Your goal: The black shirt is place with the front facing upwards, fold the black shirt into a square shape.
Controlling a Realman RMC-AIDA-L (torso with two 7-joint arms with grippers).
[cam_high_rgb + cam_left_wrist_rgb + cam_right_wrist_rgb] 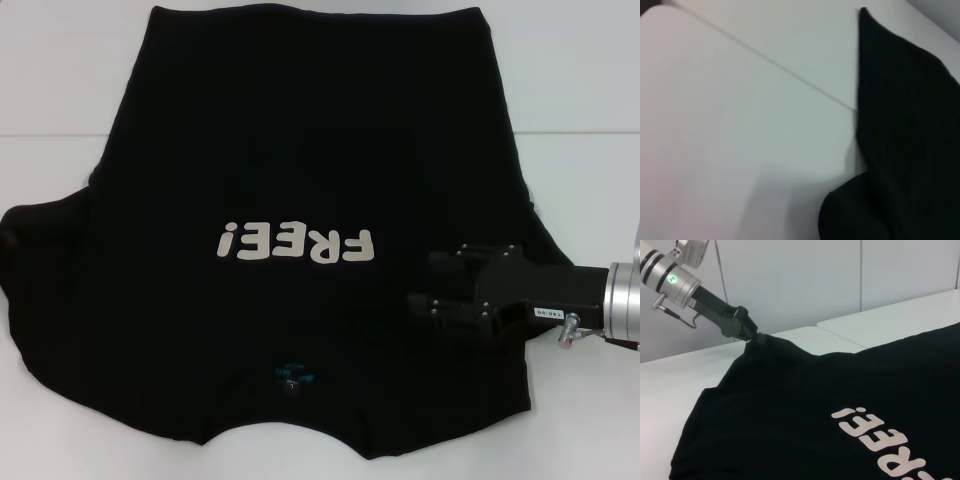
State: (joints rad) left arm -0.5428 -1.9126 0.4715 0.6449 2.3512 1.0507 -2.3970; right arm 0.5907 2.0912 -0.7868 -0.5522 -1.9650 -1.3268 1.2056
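The black shirt (pixel 300 150) lies spread on the white table (pixel 60 80), front up. Its white "FREE!" lettering (pixel 295 243) and small blue neck label (pixel 292 374) are towards me. My right gripper (pixel 428 285) reaches in from the right and sits low over the shirt's near right shoulder area. My left gripper is outside the head view. In the right wrist view the left gripper (pixel 753 338) is shut on the shirt's far edge and pulls the cloth (pixel 790 405) up into a small peak. The left wrist view shows a black fold of the shirt (pixel 905 140) on the table.
The white table (pixel 740 125) has a seam line (pixel 780 65) running beside the shirt. A second table top (pixel 900 315) and a pale wall (pixel 815 280) stand beyond it in the right wrist view. The shirt's left sleeve (pixel 30 260) bunches at the left edge.
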